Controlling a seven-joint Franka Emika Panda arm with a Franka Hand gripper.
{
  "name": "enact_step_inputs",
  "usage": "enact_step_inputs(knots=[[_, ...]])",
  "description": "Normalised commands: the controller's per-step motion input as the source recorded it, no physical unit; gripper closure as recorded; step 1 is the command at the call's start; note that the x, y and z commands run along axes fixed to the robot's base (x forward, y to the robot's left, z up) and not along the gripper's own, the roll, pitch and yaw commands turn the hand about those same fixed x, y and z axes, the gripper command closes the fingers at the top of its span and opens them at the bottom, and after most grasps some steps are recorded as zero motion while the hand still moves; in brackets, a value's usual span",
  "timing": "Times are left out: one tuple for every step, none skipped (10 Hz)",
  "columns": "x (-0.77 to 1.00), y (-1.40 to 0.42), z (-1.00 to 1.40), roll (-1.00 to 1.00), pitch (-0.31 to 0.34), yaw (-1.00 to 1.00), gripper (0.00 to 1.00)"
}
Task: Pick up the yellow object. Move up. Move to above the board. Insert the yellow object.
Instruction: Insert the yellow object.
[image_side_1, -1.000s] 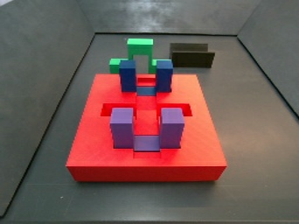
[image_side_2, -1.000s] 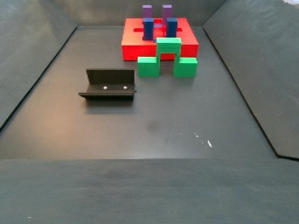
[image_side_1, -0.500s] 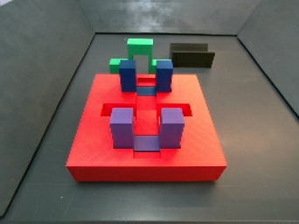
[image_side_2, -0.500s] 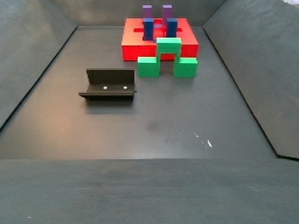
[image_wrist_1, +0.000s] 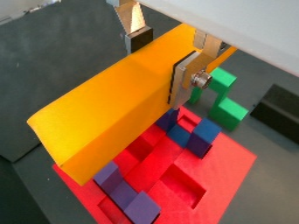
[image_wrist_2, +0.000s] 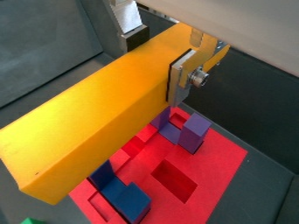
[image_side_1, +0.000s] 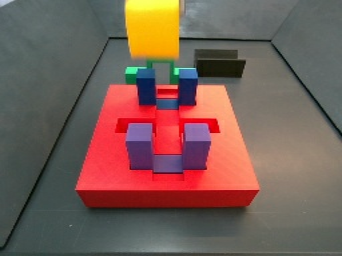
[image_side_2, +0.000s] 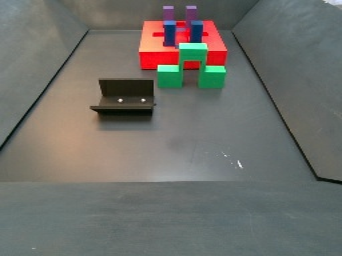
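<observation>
The yellow object (image_wrist_1: 111, 118) is a long orange-yellow bar, and my gripper (image_wrist_1: 162, 70) is shut on it near its middle, silver fingers (image_wrist_1: 184, 80) pressing both flat sides. Both wrist views show the bar (image_wrist_2: 100, 122) hanging above the red board (image_wrist_2: 205, 171). In a side view the bar (image_side_1: 152, 30) hangs level over the board's (image_side_1: 167, 170) far end, above the blue blocks (image_side_1: 166, 86); the gripper itself is out of that frame. The board (image_side_2: 152, 42) also shows in a side view without bar or gripper.
Purple blocks (image_side_1: 167, 145) stand at the board's near end. A green block (image_side_2: 191, 65) sits against the board's edge, partly hidden behind the bar in a side view. The dark fixture (image_side_2: 123, 97) stands on the grey floor beside them. Grey walls enclose the floor.
The yellow object has come down into a side view from above, over the board's far end; earlier it was out of frame. Nothing on the floor has moved.
</observation>
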Motion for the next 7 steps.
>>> enact_step_inputs(knots=[[0.15,-0.15,-0.62,0.07,0.0,0.05,1.0],[0.27,-0.09,-0.59,0.1,0.0,0.03,1.0],[0.23,-0.06,-0.52,0.16,0.0,0.0,1.0],[0.19,-0.01,-0.53,0.2,0.0,0.04,1.0],[0.21,0.0,-0.52,0.21,-0.001,0.05,1.0],[0.19,0.0,-0.46,0.21,0.0,0.11,1.0],[0.04,0.0,-0.44,0.18,-0.01,0.17,1.0]])
